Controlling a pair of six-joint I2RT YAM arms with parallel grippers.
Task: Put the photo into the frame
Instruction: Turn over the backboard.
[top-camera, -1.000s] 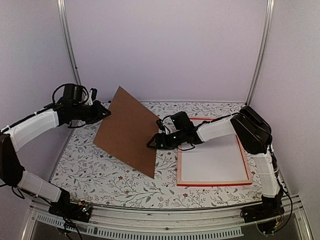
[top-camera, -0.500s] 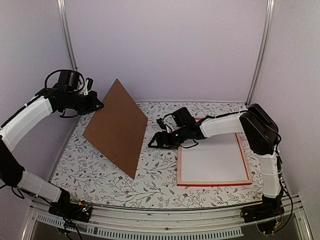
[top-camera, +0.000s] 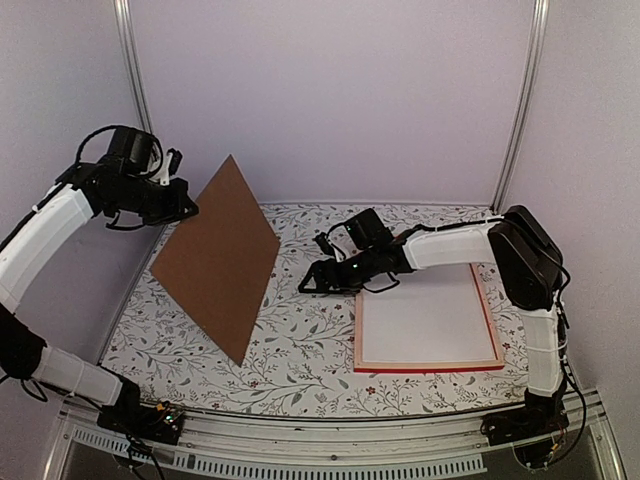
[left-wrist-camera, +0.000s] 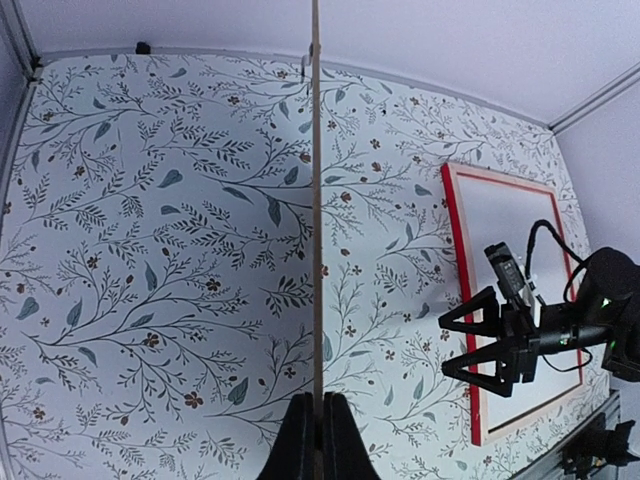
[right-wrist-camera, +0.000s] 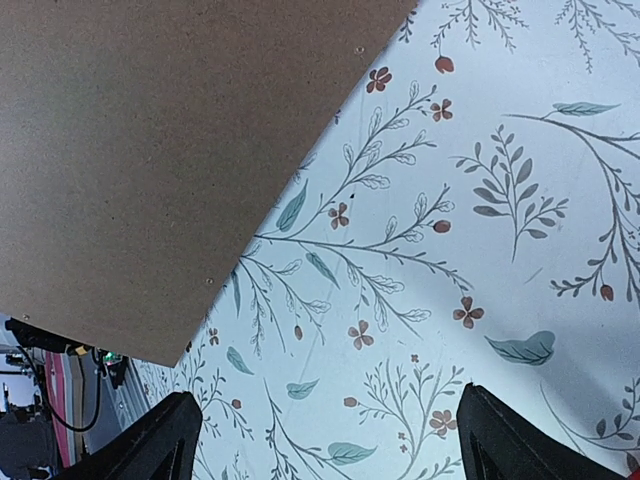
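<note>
Two arms reach apart. The left gripper (left-wrist-camera: 317, 405) is clenched on the edge of a brown board (top-camera: 215, 260), held tilted above the left side of the table (top-camera: 300, 350). The right gripper (top-camera: 308, 281) hangs released, fingers spread, just left of the frame (top-camera: 430, 368), which lies flat at the right, white inside.

The right gripper (right-wrist-camera: 330, 442) hangs over the floral cloth (right-wrist-camera: 480, 200) with its jaws spread wide, and only the two black fingertips (right-wrist-camera: 160, 445) show. Nothing lies between them but printed leaves and small red flowers. To its left a plain brown board (right-wrist-camera: 150, 150) fills much of the view, its straight edge running across the cloth to a corner. A few tiny holes dot its face. Past that corner, dark cables (right-wrist-camera: 45, 345) sit by the table's near edge.
</note>
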